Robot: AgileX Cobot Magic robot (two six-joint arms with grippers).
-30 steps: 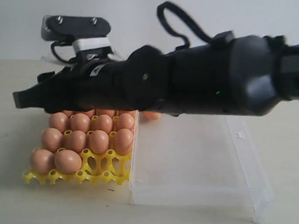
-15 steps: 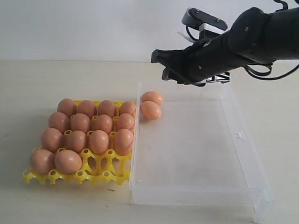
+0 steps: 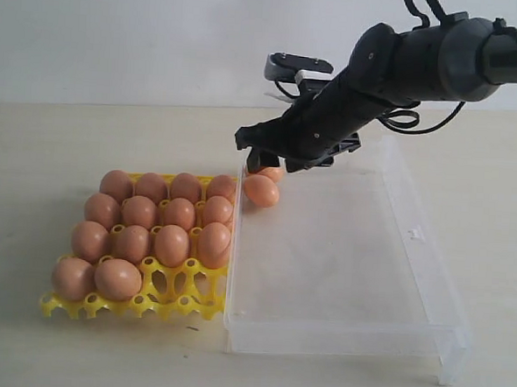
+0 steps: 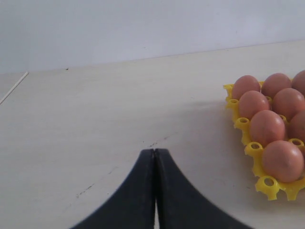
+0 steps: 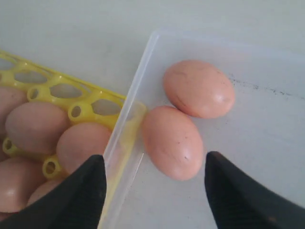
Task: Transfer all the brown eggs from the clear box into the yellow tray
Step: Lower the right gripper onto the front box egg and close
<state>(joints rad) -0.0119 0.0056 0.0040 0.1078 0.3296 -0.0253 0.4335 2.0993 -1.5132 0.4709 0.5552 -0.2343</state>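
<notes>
At far left, over bare table (image 4: 86, 119), we find the left gripper (image 4: 154, 153) pressed shut and empty, well apart from the work. Right of it sits the yellow tray (image 3: 175, 287), with fourteen brown eggs (image 3: 171, 244) seated and two cups vacant at its near right corner.

Just right of the tray, the clear box (image 3: 343, 251) holds two eggs in its far left corner, touching each other. The nearer egg (image 5: 172, 142) lies against or just beside the box's left wall; the farther egg (image 5: 198, 88) sits behind it.

Above that corner hangs the right gripper (image 3: 269, 156), spread wide and holding nothing; this arm is plainly the nearer one. The wrist view places the nearer egg between the two fingers, directly below. Its long axis runs slantwise to the line on which the jaws close, neither square to it nor along it. We note that the tray-side finger (image 5: 88, 193) appears to stand over the box wall. In our judgement, a straight descent risks striking that wall, so a small shift rightward seems advisable.
</notes>
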